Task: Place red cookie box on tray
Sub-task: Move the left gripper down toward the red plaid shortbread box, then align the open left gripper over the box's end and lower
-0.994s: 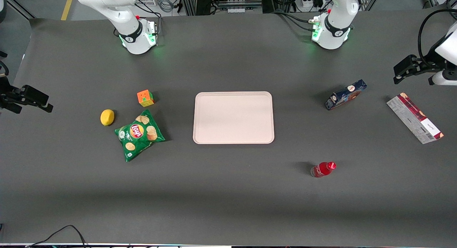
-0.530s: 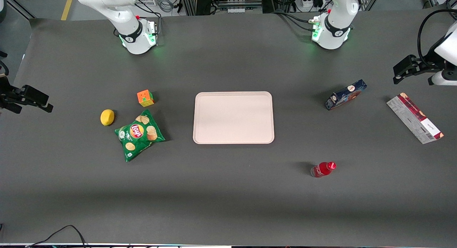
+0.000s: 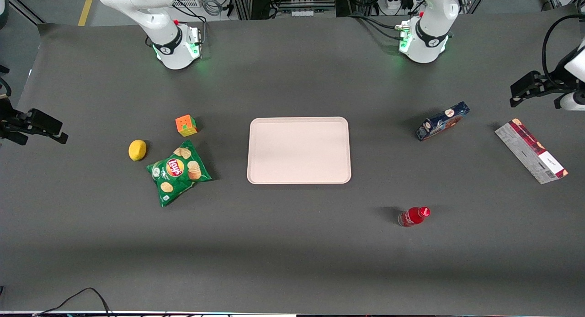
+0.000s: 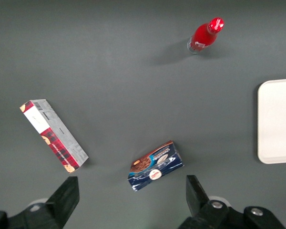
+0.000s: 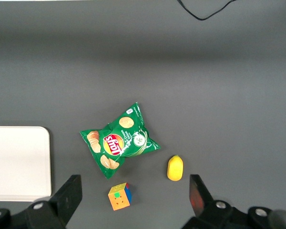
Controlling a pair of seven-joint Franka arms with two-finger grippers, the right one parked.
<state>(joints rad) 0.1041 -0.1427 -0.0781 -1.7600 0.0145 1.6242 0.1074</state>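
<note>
The tray (image 3: 299, 150) lies flat in the middle of the table (image 3: 292, 244). Toward the working arm's end lie the blue box (image 3: 442, 120) and, farther out, the red cookie box (image 3: 530, 150), well apart from the tray. The gripper (image 3: 518, 91) hangs above the table near the red cookie box, farther from the front camera, fingers (image 4: 66, 200) spread apart. The bottle (image 3: 413, 215) lies nearer the camera than the blue box. Toward the parked arm's end lie the chips (image 3: 178, 172), with the lemon (image 3: 137, 150) and cube (image 3: 186, 125) just beside.

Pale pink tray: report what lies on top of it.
Nothing: the flat pale pink rectangular tray is bare. The long red tartan cookie box lies on the table toward the working arm's end, apart from the open end effector above.
</note>
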